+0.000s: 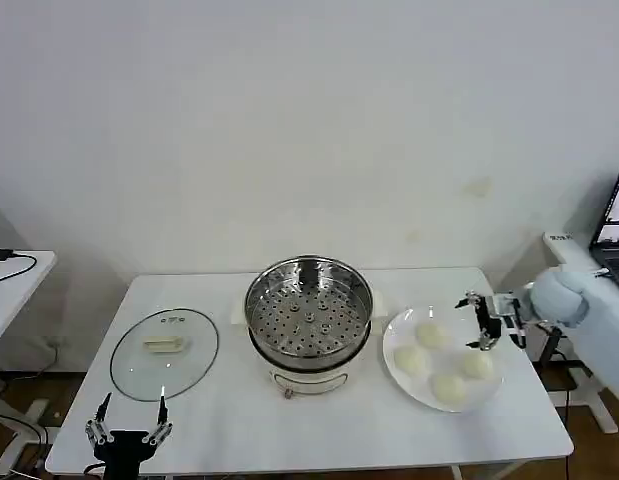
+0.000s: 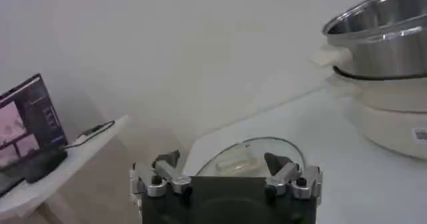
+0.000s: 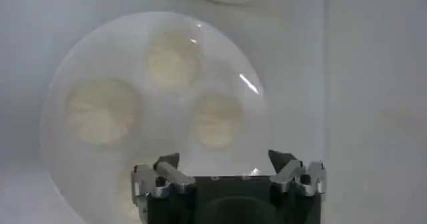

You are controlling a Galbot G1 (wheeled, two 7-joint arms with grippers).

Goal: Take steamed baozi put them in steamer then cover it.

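A plain pale wall (image 1: 309, 120) fills the upper half of the head view, marked by a faint smudge (image 1: 477, 186) toward the right. A white rectangular table (image 1: 239, 420) with rounded corners spans the lower middle of the frame, and at the left edge stands another white table (image 1: 14, 285) with a dark cable (image 1: 9, 262) lying on it. At the right edge a laptop (image 1: 614, 225) with a lit screen sits on a white surface, and brown floor (image 1: 19, 395) shows in the lower left corner.
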